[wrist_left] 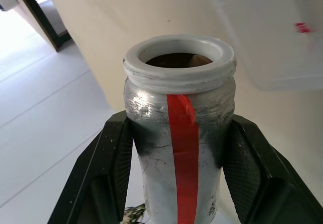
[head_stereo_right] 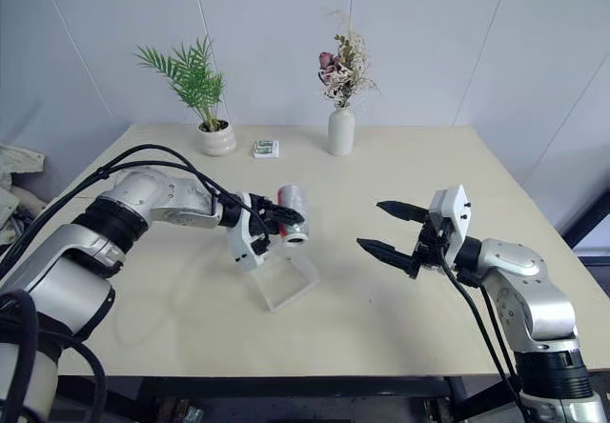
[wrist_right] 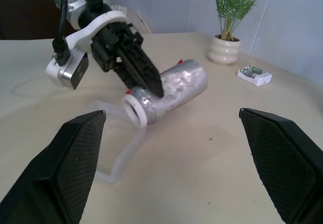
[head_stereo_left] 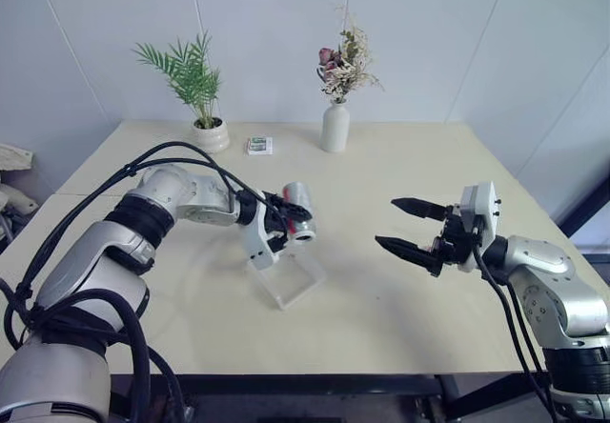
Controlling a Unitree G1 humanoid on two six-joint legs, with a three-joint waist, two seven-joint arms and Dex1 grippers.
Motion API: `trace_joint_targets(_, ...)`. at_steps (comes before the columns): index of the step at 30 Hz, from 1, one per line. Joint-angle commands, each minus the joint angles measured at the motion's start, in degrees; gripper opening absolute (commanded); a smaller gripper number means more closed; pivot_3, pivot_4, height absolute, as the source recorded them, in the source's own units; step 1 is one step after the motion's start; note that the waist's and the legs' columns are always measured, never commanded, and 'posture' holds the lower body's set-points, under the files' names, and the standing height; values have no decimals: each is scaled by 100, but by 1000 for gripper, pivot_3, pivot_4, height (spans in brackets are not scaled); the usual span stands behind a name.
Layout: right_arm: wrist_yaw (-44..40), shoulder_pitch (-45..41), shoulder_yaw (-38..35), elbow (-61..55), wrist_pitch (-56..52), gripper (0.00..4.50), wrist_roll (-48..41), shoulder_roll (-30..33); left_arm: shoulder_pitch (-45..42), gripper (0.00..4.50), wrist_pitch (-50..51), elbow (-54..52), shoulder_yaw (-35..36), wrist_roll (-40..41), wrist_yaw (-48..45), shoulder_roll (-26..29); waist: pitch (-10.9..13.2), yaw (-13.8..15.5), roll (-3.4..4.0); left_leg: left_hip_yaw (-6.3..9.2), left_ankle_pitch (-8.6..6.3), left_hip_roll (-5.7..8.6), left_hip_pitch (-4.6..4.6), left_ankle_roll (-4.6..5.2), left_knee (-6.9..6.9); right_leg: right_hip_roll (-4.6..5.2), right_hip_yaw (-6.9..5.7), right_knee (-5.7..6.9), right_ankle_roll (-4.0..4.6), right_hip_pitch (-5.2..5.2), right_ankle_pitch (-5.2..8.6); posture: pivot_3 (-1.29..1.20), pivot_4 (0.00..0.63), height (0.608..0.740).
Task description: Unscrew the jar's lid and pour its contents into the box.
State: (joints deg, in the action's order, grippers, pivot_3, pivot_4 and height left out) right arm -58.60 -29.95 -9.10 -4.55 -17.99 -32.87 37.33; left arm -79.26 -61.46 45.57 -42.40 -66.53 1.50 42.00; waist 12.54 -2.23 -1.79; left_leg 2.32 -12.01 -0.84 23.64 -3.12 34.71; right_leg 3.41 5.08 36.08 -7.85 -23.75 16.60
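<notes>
At our left we saw the left gripper (head_stereo_left: 283, 221) clamped on the jar (head_stereo_left: 298, 210), which lay tipped with its lidless mouth tilted down over the clear box (head_stereo_left: 287, 278) on the table (head_stereo_left: 381, 290), while at our right the right gripper (head_stereo_left: 408, 229) hung wide open, empty, well apart.

Bright, even light; soft shadows, sharp focus.

Jar (wrist_left: 179, 133) — crinkled silvery foil with a glossy red stripe; box (head_stereo_left: 286, 278) — clear smooth plastic.
</notes>
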Motion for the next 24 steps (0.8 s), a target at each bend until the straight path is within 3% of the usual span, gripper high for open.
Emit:
trace_joint_targets(1, -90, -233, -51, 71, 197, 4475, 24, 14, 150, 2336, 108, -368, 285, 472, -712, 203, 0, 10, 0, -1, 0, 1, 0, 0, 3, 1, 1, 3, 0, 1, 0, 0, 150, 740)
trace_joint_targets(5, -124, -346, -34, 174, 232, 4475, 42, -8, 429, 2336, 328, -1146, 455, 449, -1000, 285, 0, 69, 0, -1, -4, 2, 2, 6, 31, 2, 1, 8, -2, 10, -2, 0, 150, 740)
trace_joint_targets(11, -85, -432, -10, 231, 256, 4475, 70, -74, 168, 2336, 450, -1275, 492, 20, -354, 273, 0, 68, 0, 4, -5, 5, 10, 9, 47, 3, 3, 8, -12, 12, -10, 0, 150, 740)
trace_joint_targets(16, -90, -499, -17, 273, 238, 4475, 73, -81, 65, 2336, 208, -1255, 672, 186, 81, 297, 0, 33, 0, 2, -5, 3, 3, 10, 46, 1, 5, 16, -12, 11, -10, 0, 150, 740)
trace_joint_targets(20, -99, -531, 13, 299, 211, 4475, 87, -71, 212, 2336, 274, -365, 1255, 1845, -885, 321, 0, 31, 0, 0, -4, 4, -2, 9, 47, 2, 7, 28, -11, 11, -9, 0, 150, 740)
trace_joint_targets(21, -100, -517, 14, 280, 193, 4475, 78, -66, 248, 2336, 155, -315, 1305, 2021, -996, 406, 0, 27, 0, -4, -4, 4, -5, 9, 48, 2, 9, 33, -11, 11, -9, 0, 150, 740)
trace_joint_targets(24, -97, -463, 5, 209, 148, 4475, 52, -45, 662, 2336, 534, -225, 1762, 3562, -2067, 389, -4, 14, 7, -5, -4, 3, -14, 9, 47, 1, 11, 42, -7, 12, -7, 0, 150, 740)
